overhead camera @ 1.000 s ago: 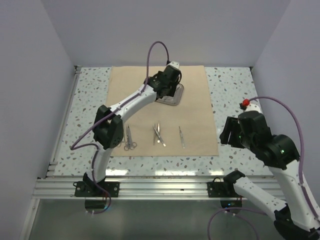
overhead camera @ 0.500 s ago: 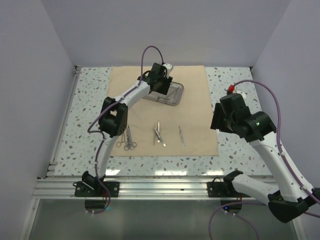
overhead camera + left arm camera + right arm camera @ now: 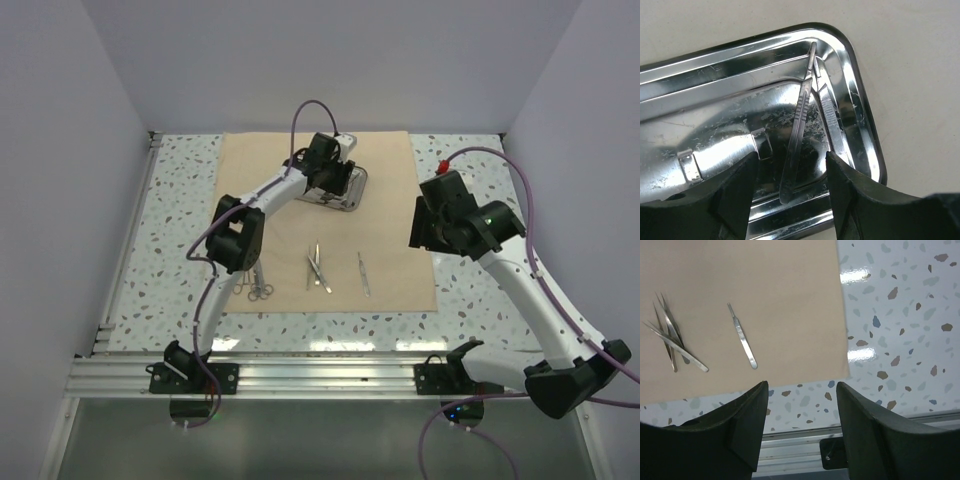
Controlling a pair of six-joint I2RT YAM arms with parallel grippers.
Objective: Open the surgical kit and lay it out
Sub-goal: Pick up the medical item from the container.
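The beige cloth wrap (image 3: 385, 215) lies flat and open on the table. The steel tray (image 3: 357, 190) sits on its far middle. My left gripper (image 3: 326, 180) hangs low over the tray, open. In the left wrist view its fingers straddle a thin ribbed steel handle (image 3: 797, 127) that lies in the tray (image 3: 862, 120), left gripper (image 3: 790, 195) apart from it. Scissors (image 3: 258, 280), tweezers (image 3: 317, 268) and a scalpel handle (image 3: 364, 273) lie in a row near the cloth's front. My right gripper (image 3: 428, 226) is raised at the cloth's right edge, open and empty (image 3: 800, 425).
The right wrist view shows the tweezers (image 3: 671, 340), the scalpel handle (image 3: 742, 337), the cloth's front right corner (image 3: 840, 365), speckled table (image 3: 900, 315) and the metal front rail (image 3: 805, 437). Walls close in the table's left, back and right sides.
My right arm has swung left, from the table's right front to the cloth's right edge. My left gripper has come down over the tray.
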